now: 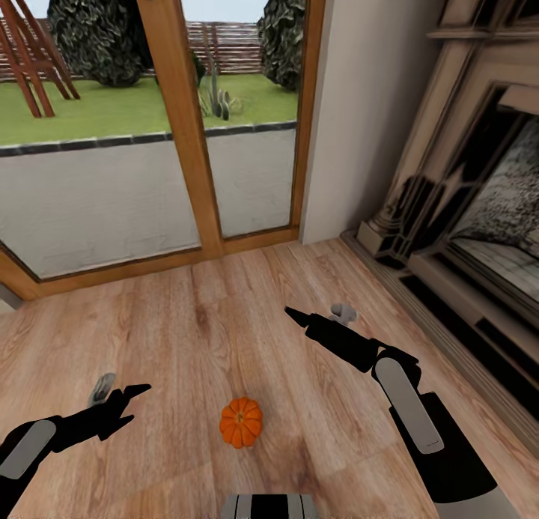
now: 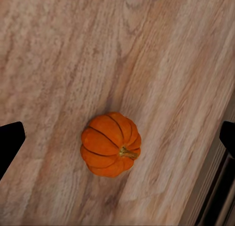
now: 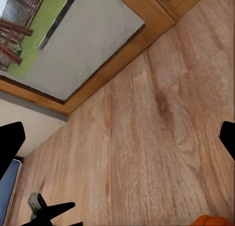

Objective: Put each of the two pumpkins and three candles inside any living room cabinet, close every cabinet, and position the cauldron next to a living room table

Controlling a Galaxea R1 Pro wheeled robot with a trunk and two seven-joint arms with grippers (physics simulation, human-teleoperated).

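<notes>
Head view is showing one pumpkin sitting on the wooden floor, stem turned toward the robot, roughly midway between the two arms and well back from the floor's edge along the glass doors. The left gripper is hovering above the boards on the pumpkin's left, its dark fingers spread apart and gripping nothing. The right gripper is reaching forward on the other side, farther from the pumpkin and nearer the floor's edge by the fireplace; from this angle its fingers are overlapping into one point, so its opening is hard to judge there.

In the left wrist view the pumpkin is lying on bare planks between the two fingertips at the frame edges, untouched by either. In the right wrist view the fingertips are likewise standing wide apart over empty floor, with a sliver of the pumpkin and the left gripper showing beyond.
</notes>
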